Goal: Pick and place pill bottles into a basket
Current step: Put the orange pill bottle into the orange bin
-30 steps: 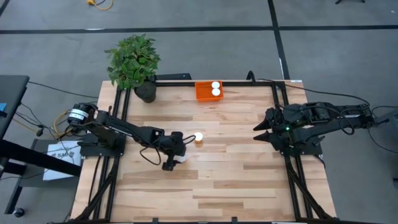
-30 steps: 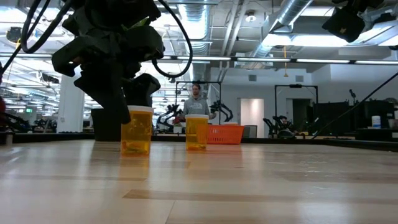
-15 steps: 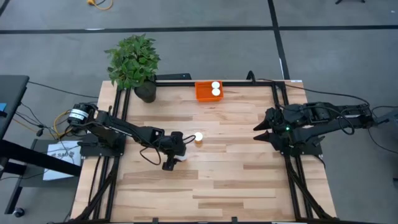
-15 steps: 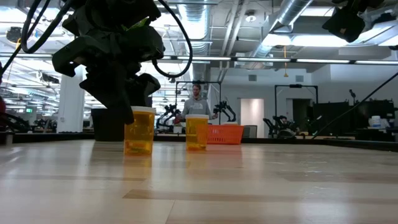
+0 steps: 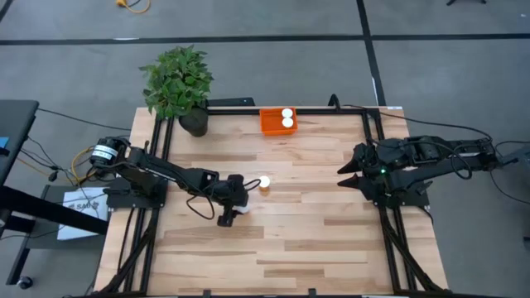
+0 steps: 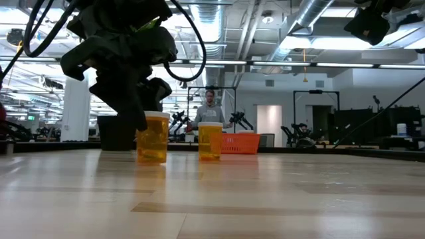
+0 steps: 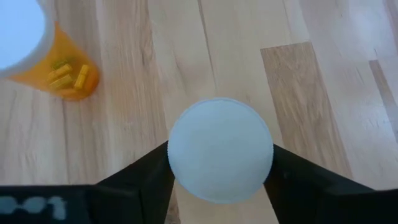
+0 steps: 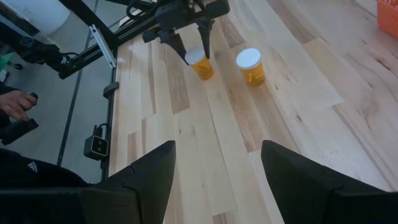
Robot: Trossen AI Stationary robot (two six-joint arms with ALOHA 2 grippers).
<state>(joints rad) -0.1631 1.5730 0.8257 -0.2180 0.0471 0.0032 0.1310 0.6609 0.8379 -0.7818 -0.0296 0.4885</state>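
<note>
The left gripper point(image 5: 238, 212) is seen low over the middle of the table point(image 5: 315, 240), with its two dark fingers point(image 7: 140, 177) pressed against opposite sides of the white cap of a pill bottle point(image 7: 220, 149). The jaws are drawn in tight on that bottle, which is shown upright on the wood in the low view point(image 6: 153, 137). A second pill bottle point(image 5: 264, 184) is found standing just beside the held one, apart from it, with yellow pills visible through its amber wall in the left wrist view point(image 7: 56, 65).

Two further white caps point(image 5: 286, 117) are observed inside the orange basket point(image 5: 270, 122), side by side at its right end. The basket is placed at the far edge of the table, well apart from the two bottles in the middle. A potted plant point(image 5: 178, 83) is noted at the far left corner of the table.

The right gripper point(image 5: 346, 175) is held at the right side of the table, away from all bottles. Its fingers point(image 8: 146, 177) are seen spread apart with nothing between them.

A person point(image 6: 210, 106) is visible standing in the room beyond the table, and a hand point(image 8: 15, 102) is seen at the edge of the right wrist view.
</note>
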